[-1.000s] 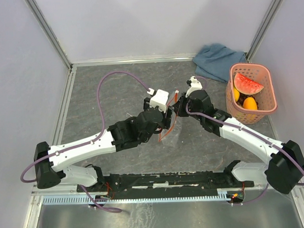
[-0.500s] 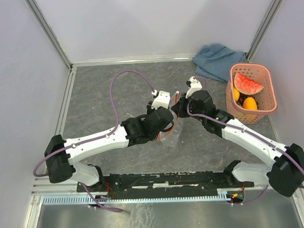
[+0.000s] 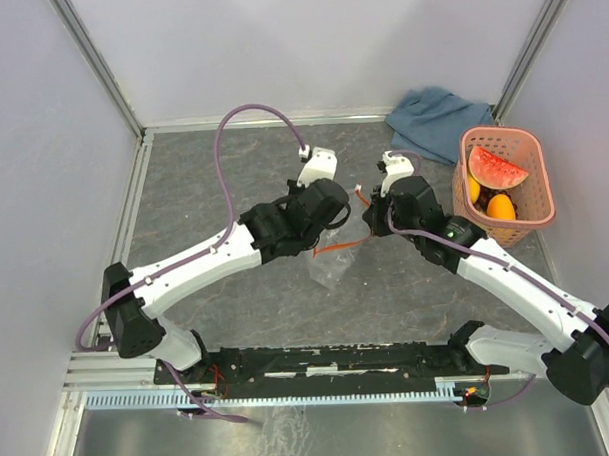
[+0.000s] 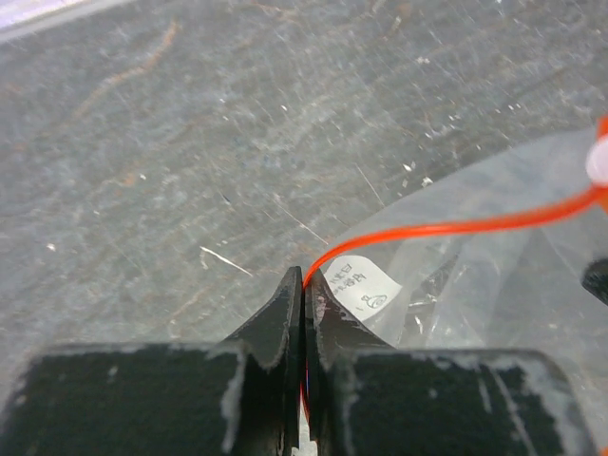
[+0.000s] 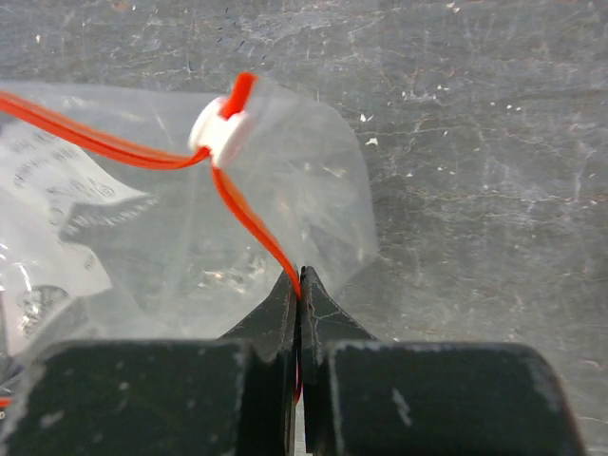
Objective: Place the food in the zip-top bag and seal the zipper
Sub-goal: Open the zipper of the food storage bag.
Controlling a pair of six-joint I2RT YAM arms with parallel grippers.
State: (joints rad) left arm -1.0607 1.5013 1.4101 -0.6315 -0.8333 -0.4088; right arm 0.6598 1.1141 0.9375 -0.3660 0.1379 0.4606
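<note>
The clear zip-top bag (image 3: 327,269) hangs between my two grippers over the table's middle. Its red-orange zipper (image 3: 342,247) stretches between them. My left gripper (image 4: 304,281) is shut on one side of the zipper strip (image 4: 456,227), beside the bag's white label. My right gripper (image 5: 299,285) is shut on the other side of the strip (image 5: 249,217), just below the white end piece (image 5: 217,129). The food lies in the pink basket (image 3: 528,138) at the right: a watermelon wedge (image 3: 496,167), an orange fruit (image 3: 501,207) and a yellow fruit (image 3: 473,188).
A blue-grey cloth (image 3: 436,121) lies crumpled at the back right, next to the basket. Metal rails border the grey table on the left and at the back. A black bar runs along the near edge between the arm bases.
My left gripper has closed on the zipper strip and its arm has swung toward the back. The strip, upright before, now runs across between the two grippers. The right gripper stayed shut.
</note>
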